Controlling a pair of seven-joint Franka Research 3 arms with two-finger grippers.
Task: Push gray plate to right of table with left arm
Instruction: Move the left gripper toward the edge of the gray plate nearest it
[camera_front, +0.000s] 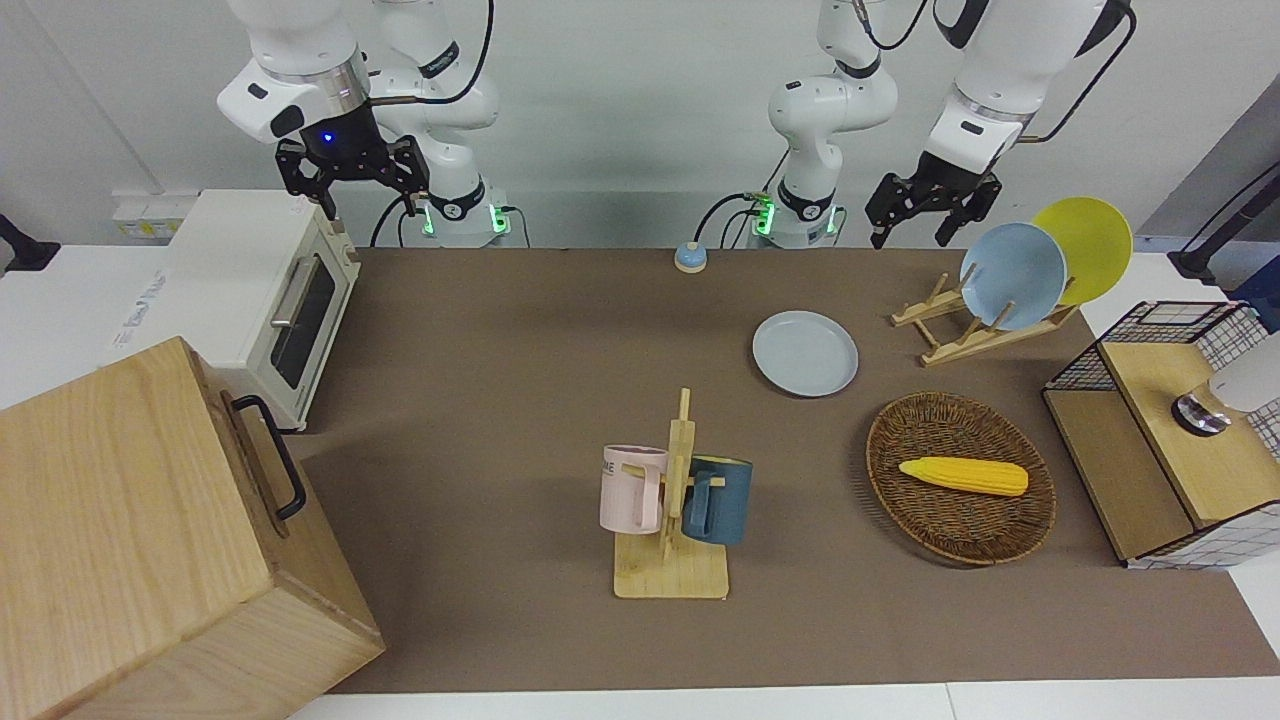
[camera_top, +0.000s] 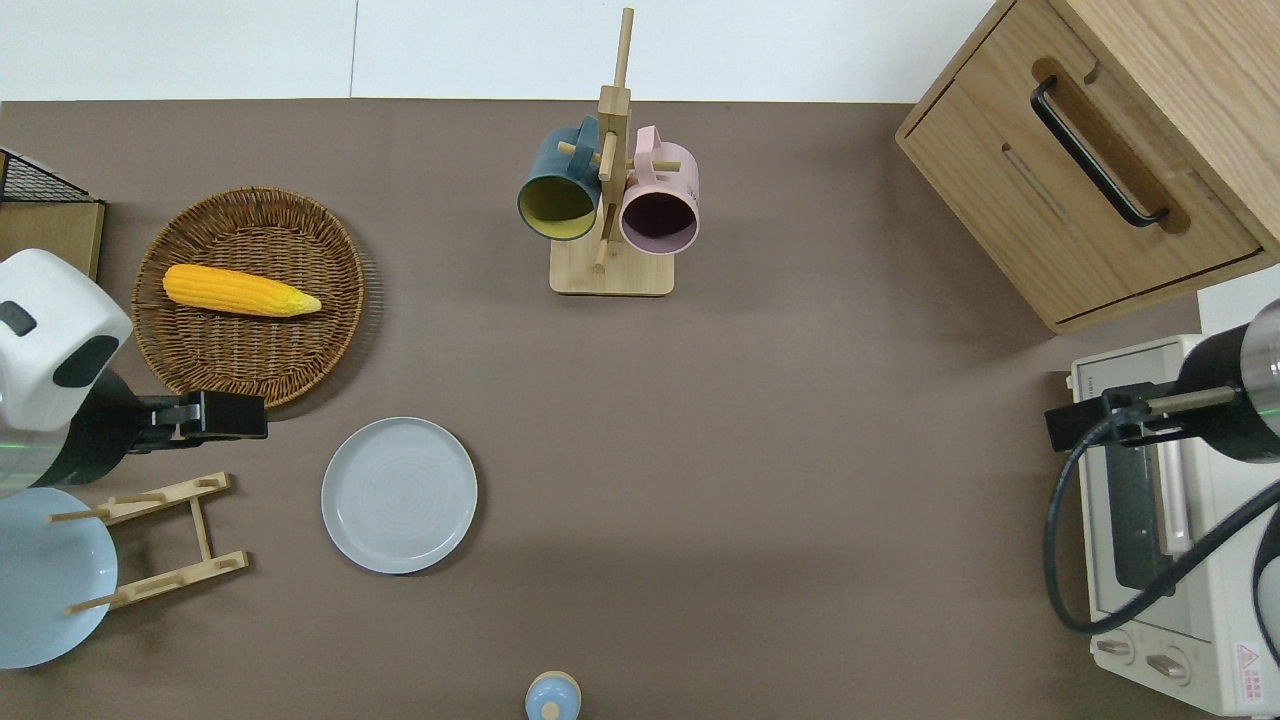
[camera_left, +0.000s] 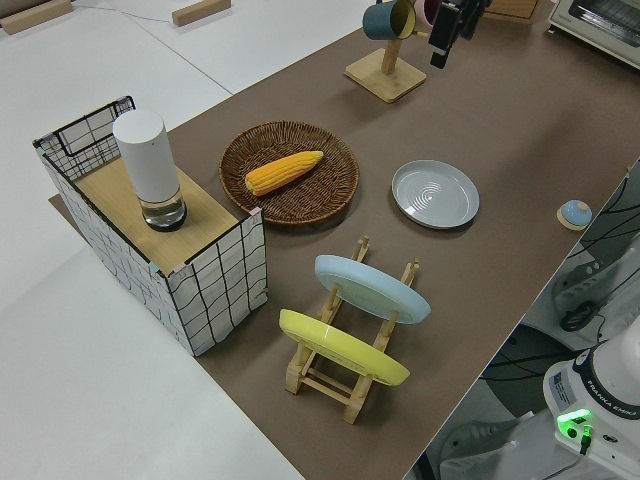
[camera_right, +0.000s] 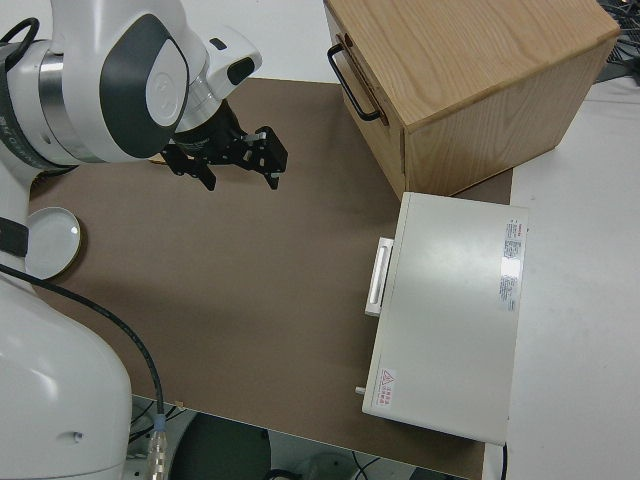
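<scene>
Pale gray round plate (camera_front: 805, 353) lying flat on the brown-covered table (camera_front: 500, 400).
Left gripper (camera_front: 929, 215), black fingers spread, hangs raised; right arm parked.

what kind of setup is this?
Likely a robot lab's mock kitchen: two arms mounted at a covered table, household props such as a toaster oven and a mug stand, bare white walls.

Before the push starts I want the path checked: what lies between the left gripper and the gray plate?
Nothing: in the overhead view only bare table separates the left gripper from the gray plate.
</scene>
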